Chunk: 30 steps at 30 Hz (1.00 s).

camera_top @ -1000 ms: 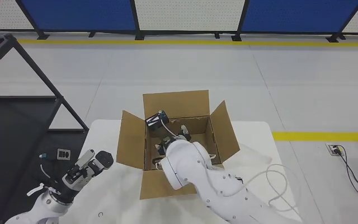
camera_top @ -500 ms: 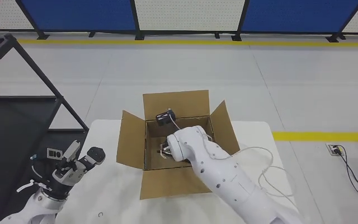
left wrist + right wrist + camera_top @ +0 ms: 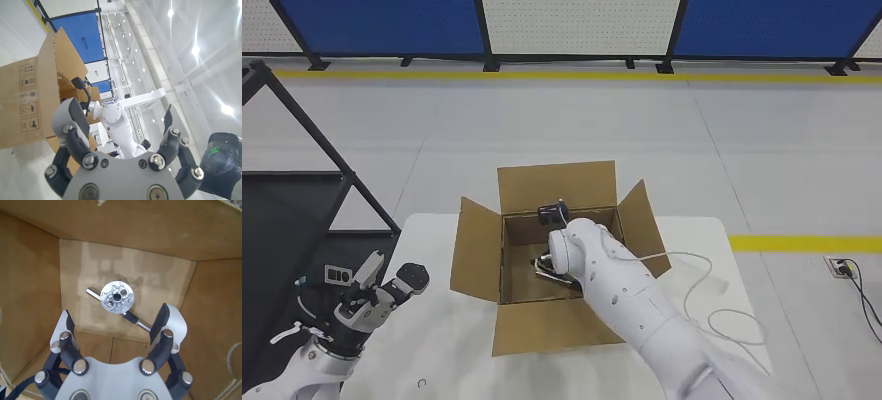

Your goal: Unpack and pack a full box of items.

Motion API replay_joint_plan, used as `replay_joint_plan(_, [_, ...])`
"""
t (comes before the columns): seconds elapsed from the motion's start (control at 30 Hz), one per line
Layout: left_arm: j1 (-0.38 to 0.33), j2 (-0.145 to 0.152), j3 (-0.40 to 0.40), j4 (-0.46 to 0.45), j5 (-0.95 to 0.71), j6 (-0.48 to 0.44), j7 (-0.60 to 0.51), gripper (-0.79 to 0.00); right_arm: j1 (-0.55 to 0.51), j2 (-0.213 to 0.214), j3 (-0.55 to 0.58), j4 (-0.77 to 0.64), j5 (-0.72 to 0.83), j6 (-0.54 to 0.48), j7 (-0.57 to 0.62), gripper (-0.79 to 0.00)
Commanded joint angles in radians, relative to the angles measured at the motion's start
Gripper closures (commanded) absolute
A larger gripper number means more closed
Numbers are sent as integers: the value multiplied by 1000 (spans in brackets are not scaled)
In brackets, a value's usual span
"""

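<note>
An open cardboard box (image 3: 474,262) stands on the white table (image 3: 437,335). On its floor lies a metal tool (image 3: 117,297): a round silver disc on a rod with a black grip. My right gripper (image 3: 115,317) hangs open inside the box, just above the tool and not touching it; the right arm (image 3: 607,285) comes in over the box's near flap. My left gripper (image 3: 122,117) is open with nothing in it, pointing up past the box's outer wall (image 3: 28,94). It sits to the left of the box at the table's left edge (image 3: 402,280).
The box's flaps (image 3: 542,330) splay outward on all sides. A black metal rack (image 3: 302,130) stands left of the table. A white cable (image 3: 722,310) trails over the table at the right. A small dark ring (image 3: 422,383) lies near the front edge.
The right arm's wrist has shifted toward the back right of the box and gone deeper. The left arm drew back to the left a second ago and has held still since.
</note>
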Motion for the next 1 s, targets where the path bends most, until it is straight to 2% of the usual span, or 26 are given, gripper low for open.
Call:
replay_joint_plan(0.0, [0,0,0,0,0,0,0,-785,5,-12,1,35,13,-5,-21,-785])
replay_joint_plan(0.07, [0,0,0,0,0,0,0,-785,10,-24,-1,73,13,20,-43,-785])
replay_joint_plan(0.33, [0,0,0,0,0,0,0,-785,23,-63,9,172,48,4,-104,-785])
replay_joint_plan(0.63, [0,0,0,0,0,0,0,-785,28,-88,15,225,55,-6,-141,-785])
replay_joint_plan(0.67, [0,0,0,0,0,0,0,-785,28,-90,17,229,56,-6,-145,-763])
replay_joint_plan(0.77, [0,0,0,0,0,0,0,-785,28,-96,19,241,57,-7,-153,-576])
replay_joint_plan(0.8, [0,0,0,0,0,0,0,-785,28,-98,20,244,57,-8,-156,-548])
replay_joint_plan(0.87, [0,0,0,0,0,0,0,-785,27,-101,19,250,53,-5,-160,-579])
replay_joint_plan(0.9, [0,0,0,0,0,0,0,-785,26,-102,21,253,54,-5,-163,-566])
replay_joint_plan(0.97, [0,0,0,0,0,0,0,-785,27,-104,24,260,55,-8,-168,-489])
